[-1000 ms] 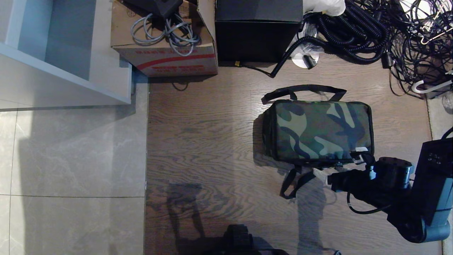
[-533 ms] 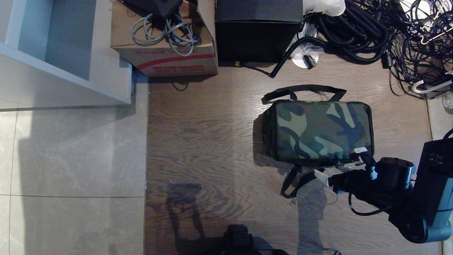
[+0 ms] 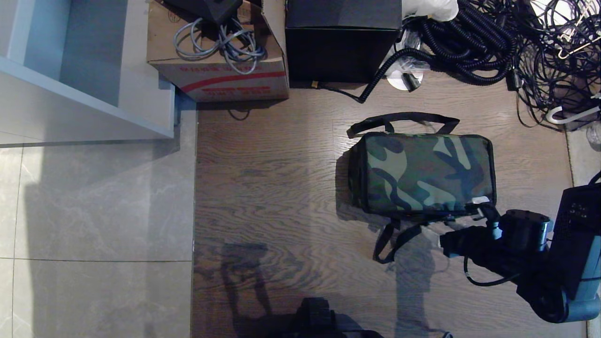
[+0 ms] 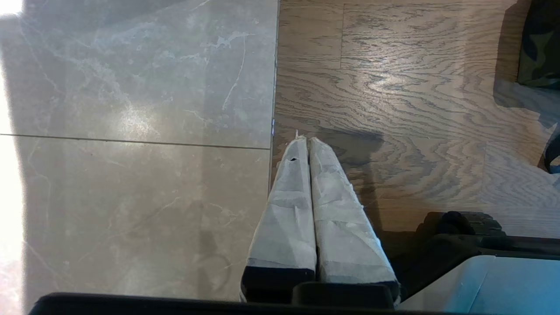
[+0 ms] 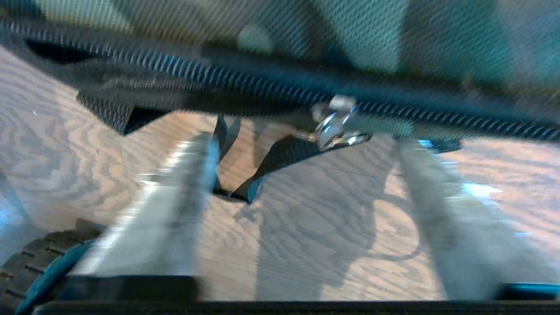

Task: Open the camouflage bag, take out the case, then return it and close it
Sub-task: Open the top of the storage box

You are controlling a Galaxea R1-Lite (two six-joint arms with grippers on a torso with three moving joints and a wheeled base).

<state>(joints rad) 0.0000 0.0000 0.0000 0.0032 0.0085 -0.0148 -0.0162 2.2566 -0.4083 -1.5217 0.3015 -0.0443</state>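
Camo bag [image 3: 422, 172] on wood floor [image 3: 267, 188].

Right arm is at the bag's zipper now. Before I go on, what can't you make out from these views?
- Contents of the camouflage bag: hidden in the head view by its closed fabric.
- Right gripper contact with the zipper pull: the right wrist view is blurred, fingers open either side.
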